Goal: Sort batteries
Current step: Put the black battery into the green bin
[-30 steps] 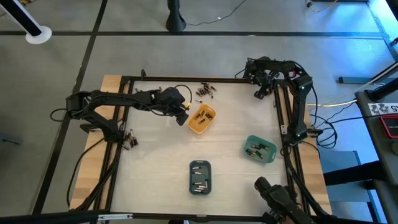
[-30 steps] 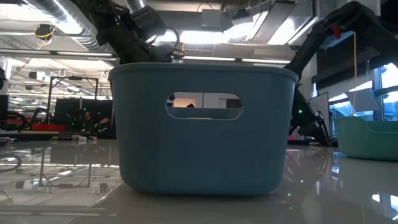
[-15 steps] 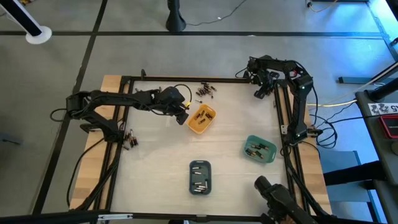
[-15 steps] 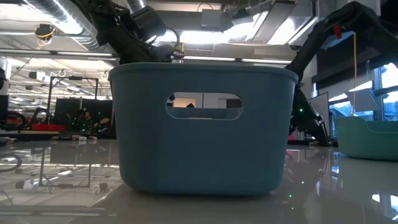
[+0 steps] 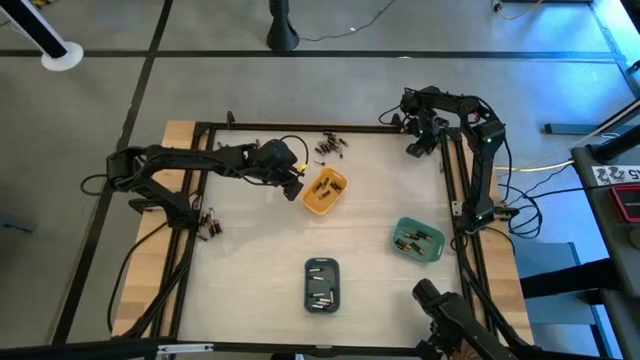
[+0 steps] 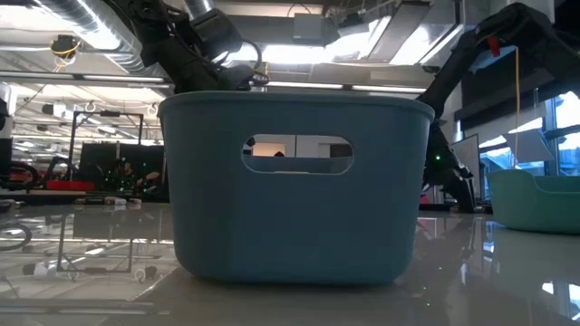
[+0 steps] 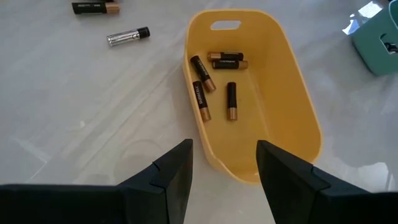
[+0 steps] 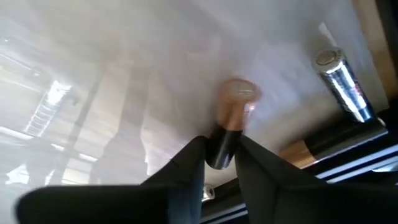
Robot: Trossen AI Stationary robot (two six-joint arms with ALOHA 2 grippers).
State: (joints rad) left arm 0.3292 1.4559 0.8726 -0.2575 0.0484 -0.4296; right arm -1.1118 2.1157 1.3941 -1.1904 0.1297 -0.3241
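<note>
A: Right wrist view first: the right gripper (image 8: 219,163) has its two dark fingers pinched on a battery (image 8: 228,124). Dark body between the fingertips, copper-coloured end sticking out ahead, so its long axis runs forward along the fingers, toward the pale table top.

B: And a second cell there, silvery (image 8: 344,87), lying slantwise close to the wooden table edge, apart from the held one.

A: Over to the left wrist view. The left gripper (image 7: 224,165) hangs above the near end of the orange tray (image 7: 292,118), fingers spread, nothing between them.

B: Five dark cells with copper ends (image 7: 214,78) lie flat in that tray. Three run roughly along the tray's length, two lie crosswise near the handle-slot end.

A: On the bare table beyond the tray, a silvery cell with a dark tip (image 7: 128,37) and a dark one with a copper end (image 7: 93,7), both lying flat.

B: From above, the left arm reaches in from the table's left side, low and stretched out, its gripper just beside the orange tray (image 5: 325,191).

A: The right arm is folded high at the far right corner, its gripper (image 5: 417,143) pointing down at the table by the frame.

B: Loose cells (image 5: 331,146) lie clustered at the far edge. More sit in the green tray (image 5: 418,240) and the slate-blue tray (image 5: 321,284).
</note>
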